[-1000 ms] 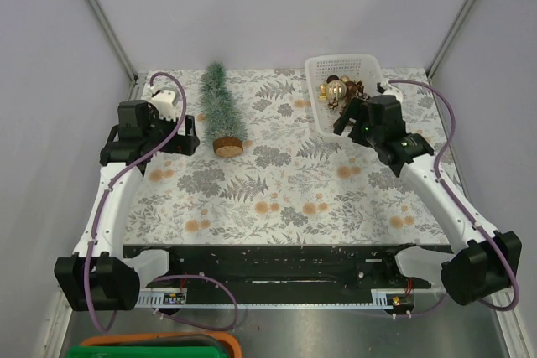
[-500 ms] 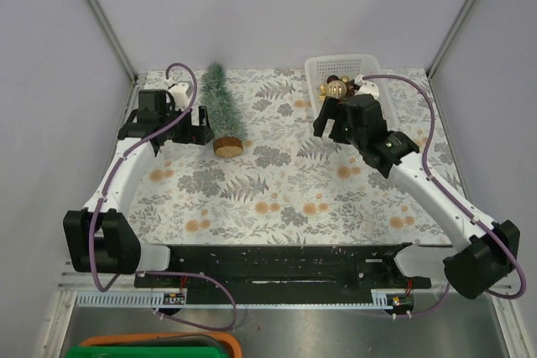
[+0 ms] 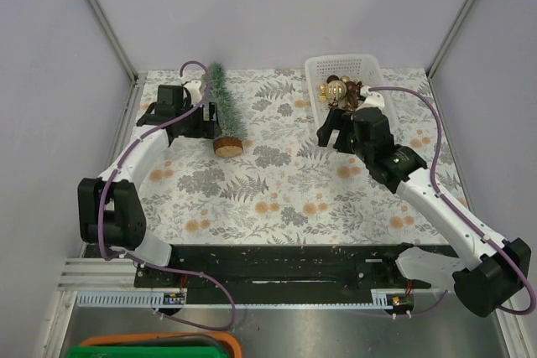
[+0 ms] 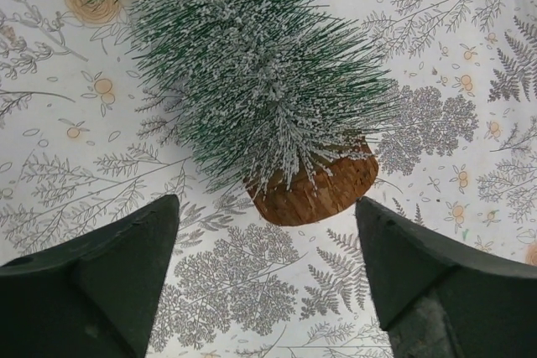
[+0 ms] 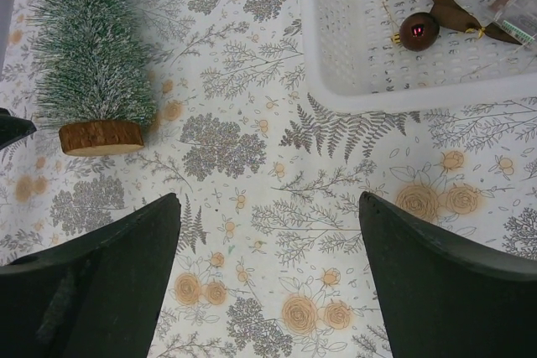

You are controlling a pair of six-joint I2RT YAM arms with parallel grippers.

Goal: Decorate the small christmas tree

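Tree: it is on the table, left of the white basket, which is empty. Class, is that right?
Not quite. The basket is not empty; it holds baubles, as the right wrist view shows. The tree is on the table, left of it.

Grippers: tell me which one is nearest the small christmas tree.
The left gripper: open, it faces the small christmas tree at its wooden base, close by. The right gripper, also open, hovers farther off beside the white basket.

We found bright, even light from above — only faint shadows beside the frosted green bottle-brush tree (image 4: 268,81); wrist views partly hidden by dark fingers at lower edges.
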